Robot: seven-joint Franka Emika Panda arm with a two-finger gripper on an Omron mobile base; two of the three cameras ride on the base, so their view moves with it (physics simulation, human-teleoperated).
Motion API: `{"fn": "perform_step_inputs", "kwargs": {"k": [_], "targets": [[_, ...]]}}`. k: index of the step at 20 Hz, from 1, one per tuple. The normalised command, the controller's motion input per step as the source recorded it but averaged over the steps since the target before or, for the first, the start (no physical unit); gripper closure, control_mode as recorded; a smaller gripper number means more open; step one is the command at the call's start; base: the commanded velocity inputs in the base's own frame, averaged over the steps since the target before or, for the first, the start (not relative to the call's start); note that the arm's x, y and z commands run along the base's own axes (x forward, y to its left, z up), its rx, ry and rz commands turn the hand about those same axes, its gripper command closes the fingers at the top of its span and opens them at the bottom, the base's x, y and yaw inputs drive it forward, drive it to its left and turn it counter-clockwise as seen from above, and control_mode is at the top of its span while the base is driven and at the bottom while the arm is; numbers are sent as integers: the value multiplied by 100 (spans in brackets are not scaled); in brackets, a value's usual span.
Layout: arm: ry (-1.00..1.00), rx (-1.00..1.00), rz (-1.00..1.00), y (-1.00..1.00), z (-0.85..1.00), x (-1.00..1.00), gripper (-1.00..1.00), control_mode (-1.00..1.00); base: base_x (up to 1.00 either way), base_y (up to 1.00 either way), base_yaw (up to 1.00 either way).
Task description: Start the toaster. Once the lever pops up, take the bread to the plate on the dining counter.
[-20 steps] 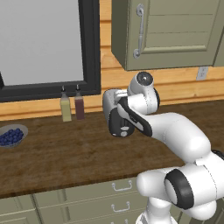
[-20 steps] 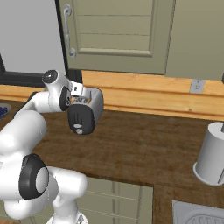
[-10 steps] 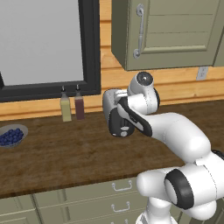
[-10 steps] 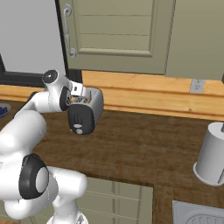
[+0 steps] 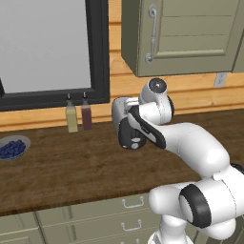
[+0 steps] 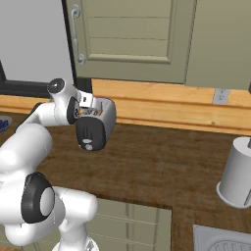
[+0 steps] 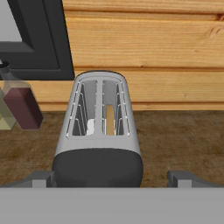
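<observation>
Tool (image 7: pixel 112 178): poised directly over the black end panel of the toaster, fingertips (image 7: pixel 41 178) spread wide to either side of it, holding nothing. Position unchanged across the last second; arm held still, by appearance waiting out the toasting cycle.

Toaster (image 7: pixel 99 131): silver-grey, standing on the dark wood bench (image 5: pixel 62 162) toward its back edge, near the wooden wall. Lever not discernible, so whether it had been pressed or had popped could not be told.

Bread (image 7: pixel 110 120): pale tan slice seated deep in one slot, top edge below the rim; judged not yet ready to lift.

Two bottles (image 5: pixel 78 116): at the back edge, beside the toaster.

Bowl of blueberries (image 5: pixel 12 148): farther along the bench, well apart.
</observation>
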Motion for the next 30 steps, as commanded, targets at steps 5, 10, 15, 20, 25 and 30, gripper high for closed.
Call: {"fn": "perform_step_inputs", "kwargs": {"k": [5,10,15,20,25,30], "targets": [[0,0,0,0,0,0,-100,-100,0,0,0],[0,0,0,0,0,0,-100,-100,0,0,0],[0,0,0,0,0,0,-100,-100,0,0,0],[0,0,0,0,0,0,-100,-100,0,0,0],[0,0,0,0,0,0,-100,-100,0,0,0],[0,0,0,0,0,0,-100,-100,0,0,0]]}}
